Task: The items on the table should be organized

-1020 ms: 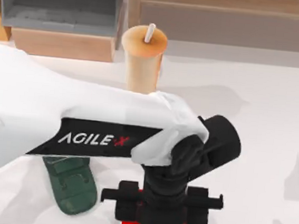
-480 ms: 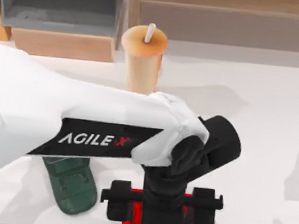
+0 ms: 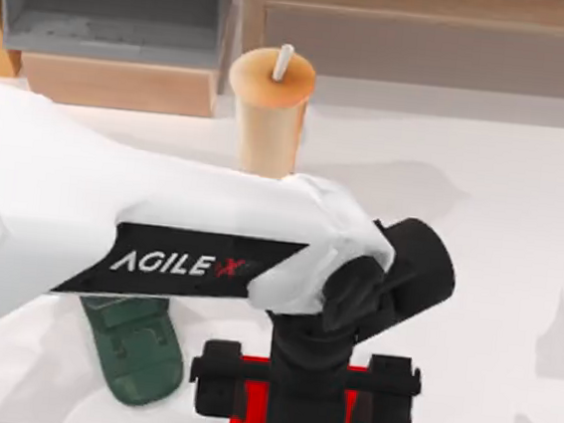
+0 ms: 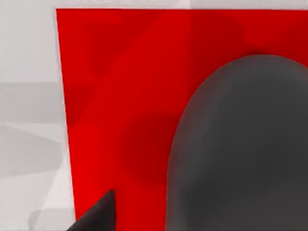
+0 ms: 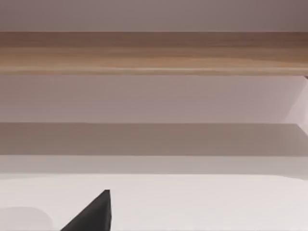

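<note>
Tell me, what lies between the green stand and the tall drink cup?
In the top view, the left arm crosses above the white table between the green stand and the cup.

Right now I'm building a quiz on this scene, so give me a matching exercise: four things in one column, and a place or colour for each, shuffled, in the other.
Things:
1. cup
2. stand
3. mouse
4. left gripper

Descriptions:
A. dark green, lying on the table near the top view's lower left
B. dark grey, resting on the red mat
C. tan, with a white straw, upright near the shelf
D. black, over the mat at the top view's bottom edge

Pairs: 1-C, 2-A, 3-B, 4-D
</note>
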